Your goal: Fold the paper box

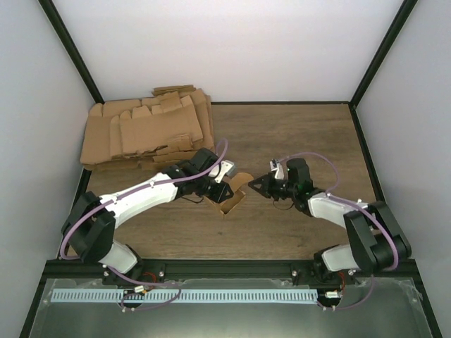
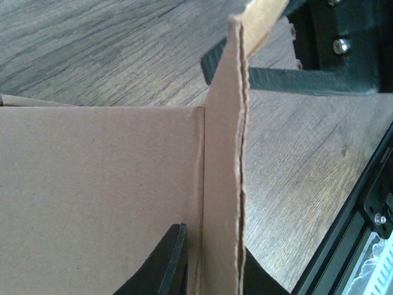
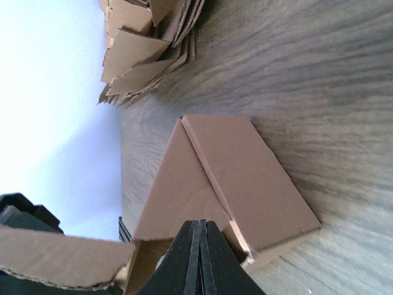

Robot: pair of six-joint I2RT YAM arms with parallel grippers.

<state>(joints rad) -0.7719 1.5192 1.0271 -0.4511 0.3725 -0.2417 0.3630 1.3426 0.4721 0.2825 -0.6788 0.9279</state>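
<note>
One untidy heap of flat brown cardboard blanks [image 1: 144,127] crowded the far-left corner of the brown wooden table [image 1: 310,134], reaching its left and far edges. Mid-table, the left gripper [image 1: 220,186] clamped an upright wall of the single half-folded brown paper box [image 1: 236,198]. The right gripper [image 1: 256,184], fingers pressed together, met the box's right edge. Open tabletop stretched rightward.
</note>
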